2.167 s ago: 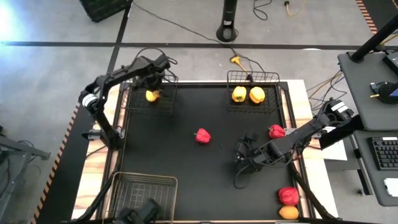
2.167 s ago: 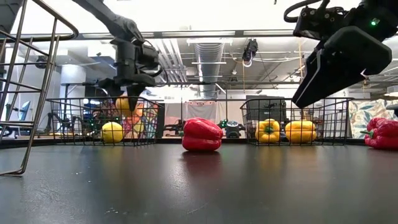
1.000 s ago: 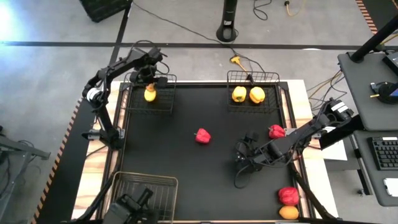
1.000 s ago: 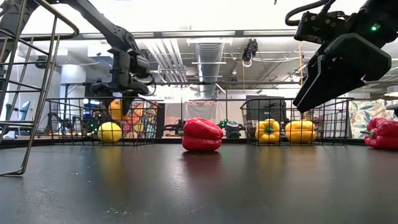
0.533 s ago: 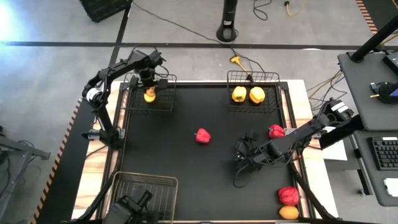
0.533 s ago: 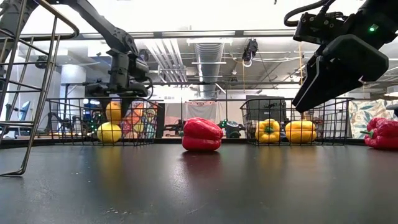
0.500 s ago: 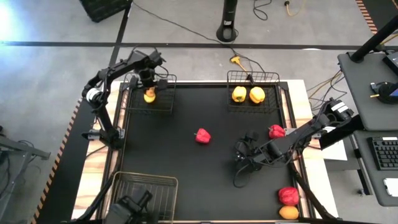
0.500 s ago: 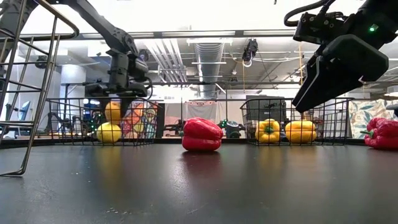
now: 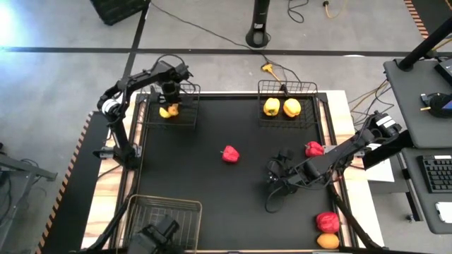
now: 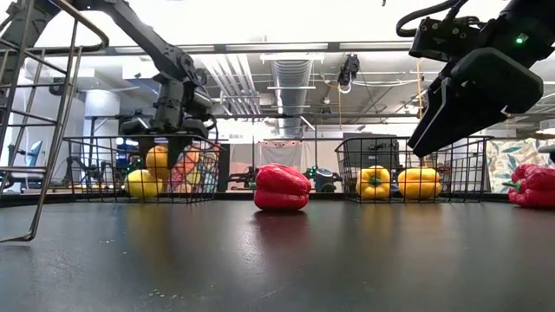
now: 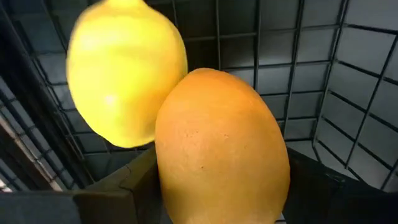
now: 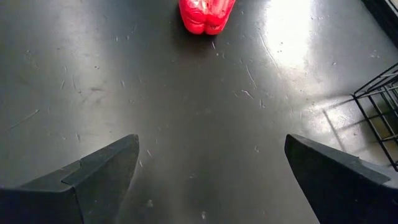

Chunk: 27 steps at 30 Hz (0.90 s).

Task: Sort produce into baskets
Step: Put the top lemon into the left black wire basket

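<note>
Left wrist view: the left tool (image 9: 169, 99) pinches an orange citrus (image 11: 221, 146) between its fingers inside the far-left basket (image 9: 185, 120); a yellow citrus (image 11: 124, 71) lies touching it just beyond. The right tool (image 12: 208, 180) hangs spread over the table (image 12: 186, 124), a red pepper (image 12: 205, 14) ahead.

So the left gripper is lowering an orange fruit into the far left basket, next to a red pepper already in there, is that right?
Not quite. What already lies in the far left basket is a yellow citrus fruit, not a red pepper; the left wrist view shows it touching the orange fruit. The rest stands: the left gripper holds the orange fruit inside that basket.
</note>
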Tool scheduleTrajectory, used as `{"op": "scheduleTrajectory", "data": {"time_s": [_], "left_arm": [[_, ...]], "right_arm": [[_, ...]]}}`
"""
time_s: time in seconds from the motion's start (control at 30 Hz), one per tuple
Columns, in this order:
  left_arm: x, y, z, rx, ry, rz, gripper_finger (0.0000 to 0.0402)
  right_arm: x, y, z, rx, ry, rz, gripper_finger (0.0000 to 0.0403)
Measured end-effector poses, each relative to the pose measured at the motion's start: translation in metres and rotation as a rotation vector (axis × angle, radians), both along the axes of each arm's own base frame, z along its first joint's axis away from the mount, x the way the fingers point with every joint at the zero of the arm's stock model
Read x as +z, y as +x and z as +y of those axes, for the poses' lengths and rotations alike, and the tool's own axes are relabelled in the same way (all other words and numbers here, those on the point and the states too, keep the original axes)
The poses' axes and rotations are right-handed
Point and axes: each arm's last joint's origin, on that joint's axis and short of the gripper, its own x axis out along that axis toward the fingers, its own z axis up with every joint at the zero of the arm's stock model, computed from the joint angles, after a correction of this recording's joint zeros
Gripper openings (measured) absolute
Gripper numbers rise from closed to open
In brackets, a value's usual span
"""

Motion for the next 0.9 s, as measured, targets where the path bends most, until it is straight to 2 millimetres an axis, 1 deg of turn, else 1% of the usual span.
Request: {"op": "scheduleTrajectory", "data": {"time_s": [0.23, 0.33, 0.47, 0.73, 0.9], "left_arm": [[0.0039, -0.0001, 0.0033, -0.001, 0.03, 0.0, 0.0225], [0.0043, -0.0033, 0.0061, 0.006, 0.054, 0.026, 0.0225], [0.0034, -0.0059, 0.0065, 0.006, 0.043, 0.026, 0.0226], [0.003, -0.0053, 0.0065, -0.017, 0.062, 0.043, 0.0248], [0.0031, -0.0055, 0.0069, -0.019, 0.071, 0.051, 0.0255]], "right_arm": [[0.0, 0.0, -0.0001, -0.001, 0.0, 0.0, 0.0395], [0.0, 0.0, -0.0001, 0.0, 0.0, 0.0, 0.0395], [0.0, 0.0, -0.0001, 0.0, 0.0, 0.0, 0.0395], [0.0, 0.0, -0.0001, 0.0, 0.0, 0.001, 0.0395], [0.0, 0.0, -0.0001, 0.0, 0.0, 0.001, 0.0395]]}}
